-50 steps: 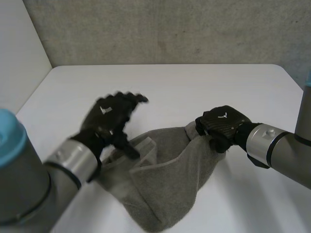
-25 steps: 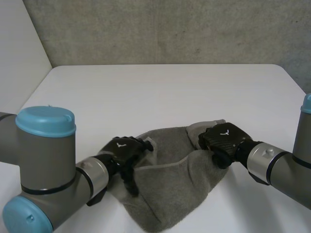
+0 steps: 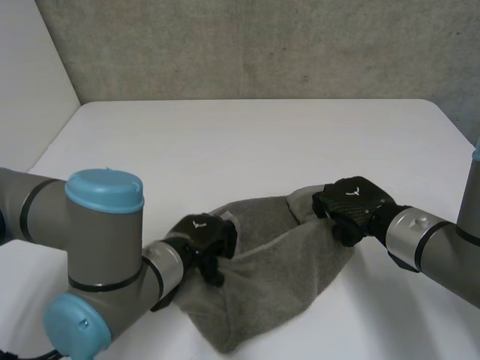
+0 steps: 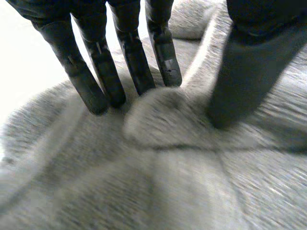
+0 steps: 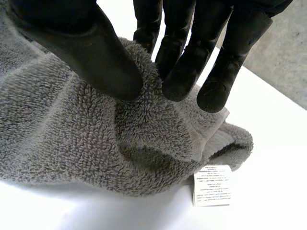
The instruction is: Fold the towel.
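Lowered onto the towel [image 3: 262,277], left hand [image 3: 201,234] fingers [image 4: 132,57] pinch a fold; right hand [image 3: 352,204] pinches another

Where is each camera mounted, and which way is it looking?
Head view: behind and between the arms, looking down at the table; both arms show, left hand and right hand on the towel.
Left wrist view: on the left wrist, looking along the palm; that hand pinches a towel ridge.
Right wrist view: on the right wrist, along the palm; that hand pinches a fold near the label.
Shared: the towel is in all three.
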Tool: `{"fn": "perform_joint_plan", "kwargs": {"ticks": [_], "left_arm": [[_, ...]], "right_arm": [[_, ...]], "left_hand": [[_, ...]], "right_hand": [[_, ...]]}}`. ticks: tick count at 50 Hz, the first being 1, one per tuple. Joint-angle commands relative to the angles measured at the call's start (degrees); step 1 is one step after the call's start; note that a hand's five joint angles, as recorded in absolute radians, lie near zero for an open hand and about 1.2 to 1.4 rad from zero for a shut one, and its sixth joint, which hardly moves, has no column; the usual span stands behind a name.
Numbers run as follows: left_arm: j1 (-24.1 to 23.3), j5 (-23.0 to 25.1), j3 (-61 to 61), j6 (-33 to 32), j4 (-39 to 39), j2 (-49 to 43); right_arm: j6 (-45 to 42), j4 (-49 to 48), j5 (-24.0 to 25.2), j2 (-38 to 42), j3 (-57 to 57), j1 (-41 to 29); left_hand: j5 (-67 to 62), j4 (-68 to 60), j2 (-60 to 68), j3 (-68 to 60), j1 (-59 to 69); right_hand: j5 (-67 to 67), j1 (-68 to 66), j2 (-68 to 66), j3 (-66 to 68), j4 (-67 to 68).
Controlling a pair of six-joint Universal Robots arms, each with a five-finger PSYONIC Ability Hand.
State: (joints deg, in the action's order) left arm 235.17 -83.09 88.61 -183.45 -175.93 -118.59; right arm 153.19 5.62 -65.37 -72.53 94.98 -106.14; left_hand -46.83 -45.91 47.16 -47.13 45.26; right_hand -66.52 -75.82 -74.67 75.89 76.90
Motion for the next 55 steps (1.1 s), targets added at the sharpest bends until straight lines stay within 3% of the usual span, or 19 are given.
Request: {"fn": "perform_joint_plan", "kwargs": {"ticks": [1, 4, 14, 17, 19, 20, 24, 27, 31, 33, 35, 36, 38, 40, 43, 47, 49, 51, 55], "left_arm": [[0.5, -1.5, -0.4, 0.0, -0.6, 1.1], [0.4, -1.5, 0.2, 0.1, -0.7, 1.2], [0.2, -2.0, 1.3, -0.1, 0.0, -0.2], [0.1, -2.0, 1.2, -0.2, 0.1, -0.4], [0.2, -2.0, 1.0, -0.2, 0.1, -0.4], [0.2, -2.0, 1.0, -0.2, 0.1, -0.4], [0.2, -2.0, -1.5, -0.2, -0.1, -0.2], [0.1, -2.1, -5.8, -0.7, -0.2, 0.3], [-0.1, -3.4, -13.2, -1.7, -0.6, 0.7], [-0.1, -5.0, -17.5, -2.2, -1.0, 1.0], [0.3, -10.9, -27.4, -1.8, -3.4, 1.5], [0.3, -11.0, -27.4, -1.8, -3.4, 1.5], [0.8, -19.0, -35.2, -1.6, -8.0, 2.8], [1.3, -22.1, -37.5, -1.6, -10.8, 3.5], [2.0, -24.8, -37.7, -1.6, -16.2, 6.2], [2.4, -24.7, -32.7, -1.7, -18.7, 9.8], [2.3, -23.8, -23.1, -1.8, -19.1, 12.9], [2.1, -22.7, -17.7, -1.9, -19.3, 14.3], [1.7, -18.8, -5.6, -2.1, -19.7, 17.1]], "right_arm": [[0.0, 0.1, 0.2, 0.1, 0.3, -0.1], [0.0, -0.2, 0.4, 0.5, 1.1, 0.2], [-0.1, -0.3, 0.5, 2.0, 1.3, 0.7], [0.0, -0.3, 0.5, 2.1, 0.6, 0.6], [0.0, -0.2, 0.5, 2.3, 0.0, 0.6], [0.0, -0.2, 0.2, 2.4, -0.8, 0.6], [0.1, -0.2, -0.1, 2.3, -3.8, 0.5], [1.1, -0.7, -0.1, 2.2, -8.1, -0.1], [5.6, -9.5, -0.5, 1.5, -15.8, -0.1], [8.8, -14.4, -1.6, 0.8, -18.0, -0.3], [12.2, -19.9, -3.5, -0.7, -19.1, -0.3], [15.6, -26.4, -6.3, -2.5, -19.3, 0.1], [18.7, -33.5, -9.8, -4.6, -19.1, 0.4], [23.4, -44.9, -15.3, -7.6, -17.6, 0.3], [24.9, -48.2, -16.2, -8.3, -16.2, 0.3], [24.5, -47.1, -12.1, -8.9, -13.1, 0.1], [24.3, -45.0, -9.2, -8.9, -11.4, 0.1], [23.6, -38.4, -3.0, -8.9, -7.8, -0.1], [21.5, -31.1, 1.8, -8.8, -4.3, -0.1]], "left_hand": [[33.7, 22.7, -24.0, 24.0, -22.1], [41.9, 31.0, -32.2, 32.2, -30.3], [35.9, 24.9, -26.2, 26.2, -24.3], [24.2, 13.3, -14.6, 14.5, -12.7], [7.3, -3.6, 2.3, -2.4, 4.2], [7.3, -3.7, 2.4, -2.4, 4.3], [-23.1, -34.0, 32.7, -32.8, 34.6], [-23.2, -34.1, 32.8, -32.9, 34.7], [-23.2, -34.1, 32.8, -32.9, 34.7], [-23.2, -34.1, 32.8, -32.9, 34.7], [-23.2, -34.1, 32.8, -32.9, 34.7], [-23.2, -34.1, 32.8, -32.9, 34.7], [-23.2, -34.1, 32.8, -32.9, 34.7], [-23.2, -34.1, 32.8, -32.9, 34.7], [-23.2, -34.1, 32.8, -32.9, 34.7], [-23.2, -34.1, 32.8, -32.9, 34.7], [-23.2, -34.1, 32.8, -32.9, 34.7], [-23.2, -34.1, 32.8, -32.9, 34.7], [-23.2, -34.1, 32.8, -32.9, 34.7]], "right_hand": [[-3.5, -4.2, -5.3, 4.1, 3.1], [-3.5, -4.2, -5.3, 4.1, 3.1], [-3.5, -4.2, -5.3, 4.1, 3.1], [-3.5, -4.2, -5.3, 4.1, 3.1], [-3.5, -4.2, -5.3, 4.1, 3.1], [-3.5, -4.2, -5.3, 4.1, 3.1], [-3.5, -4.2, -5.3, 4.1, 3.1], [-3.5, -4.2, -5.3, 4.1, 3.1], [-3.5, -4.2, -5.3, 4.1, 3.1], [-3.5, -4.2, -5.3, 4.1, 3.1], [-3.5, -4.2, -5.3, 4.1, 3.1], [-3.5, -4.2, -5.3, 4.1, 3.1], [-3.5, -4.2, -5.3, 4.1, 3.1], [-3.5, -4.2, -5.3, 4.1, 3.1], [-3.5, -4.2, -5.3, 4.1, 3.1], [-3.5, -4.2, -5.3, 4.1, 3.1], [-3.5, -4.2, -5.3, 4.1, 3.1], [-3.5, -4.2, -5.3, 4.1, 3.1], [-3.5, -4.2, -5.3, 4.1, 3.1]]}}
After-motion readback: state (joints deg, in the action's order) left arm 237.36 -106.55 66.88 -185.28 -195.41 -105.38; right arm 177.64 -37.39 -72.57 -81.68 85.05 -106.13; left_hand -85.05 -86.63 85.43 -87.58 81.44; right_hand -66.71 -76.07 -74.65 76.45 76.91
